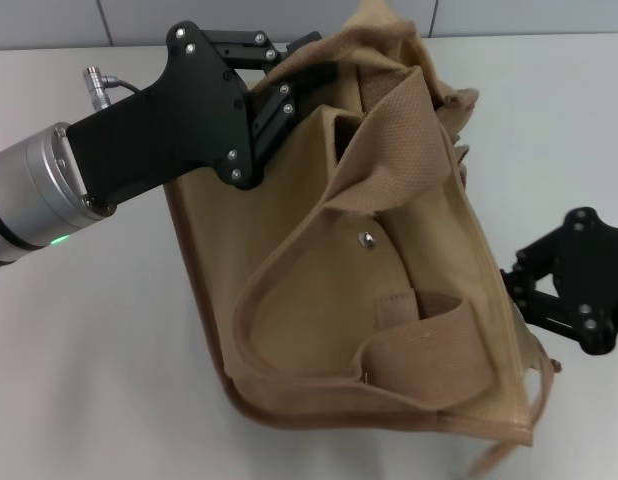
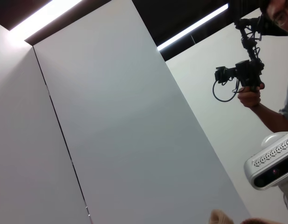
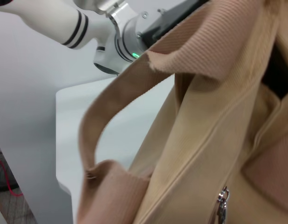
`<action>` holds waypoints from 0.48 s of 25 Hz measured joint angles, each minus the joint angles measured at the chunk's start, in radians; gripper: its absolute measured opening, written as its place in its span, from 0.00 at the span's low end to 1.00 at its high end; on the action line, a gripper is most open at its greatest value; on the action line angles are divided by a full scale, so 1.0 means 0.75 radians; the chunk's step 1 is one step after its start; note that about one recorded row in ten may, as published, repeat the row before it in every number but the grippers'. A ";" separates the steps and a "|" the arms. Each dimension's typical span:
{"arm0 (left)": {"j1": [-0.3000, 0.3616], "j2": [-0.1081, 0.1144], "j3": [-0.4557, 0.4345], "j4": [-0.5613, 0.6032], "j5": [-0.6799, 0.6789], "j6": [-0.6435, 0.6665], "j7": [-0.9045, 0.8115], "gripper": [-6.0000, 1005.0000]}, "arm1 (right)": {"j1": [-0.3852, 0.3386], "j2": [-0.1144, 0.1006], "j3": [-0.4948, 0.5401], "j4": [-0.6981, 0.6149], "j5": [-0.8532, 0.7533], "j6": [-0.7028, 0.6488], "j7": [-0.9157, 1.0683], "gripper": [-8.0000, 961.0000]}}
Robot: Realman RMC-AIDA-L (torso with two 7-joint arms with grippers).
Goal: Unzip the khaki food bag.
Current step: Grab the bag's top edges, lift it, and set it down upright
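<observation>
Left end effector (image 1: 289, 65) grips khaki food bag (image 1: 389, 300) on white table (image 1: 89, 350)

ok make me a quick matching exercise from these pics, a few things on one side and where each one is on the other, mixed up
Things:
1. left end effector
2. right end effector
3. silver snap stud
4. zipper pull

Places:
A. on the front pocket of the khaki food bag
B. at the bag's far top corner
C. seen only in the right wrist view, hanging by a seam
D. beside the bag's right edge, raised above the table

Pairs: 1-B, 2-D, 3-A, 4-C
</observation>
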 joint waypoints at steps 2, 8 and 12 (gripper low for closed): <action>-0.001 0.000 -0.001 -0.002 0.000 -0.003 0.010 0.07 | -0.020 0.000 0.023 -0.001 0.000 -0.017 0.000 0.02; -0.003 0.000 -0.003 -0.004 -0.023 -0.015 0.015 0.07 | -0.048 0.002 0.108 0.000 0.005 -0.116 0.000 0.02; -0.003 0.000 -0.006 -0.004 -0.040 -0.020 0.022 0.07 | -0.079 0.002 0.141 0.008 -0.003 -0.146 -0.005 0.02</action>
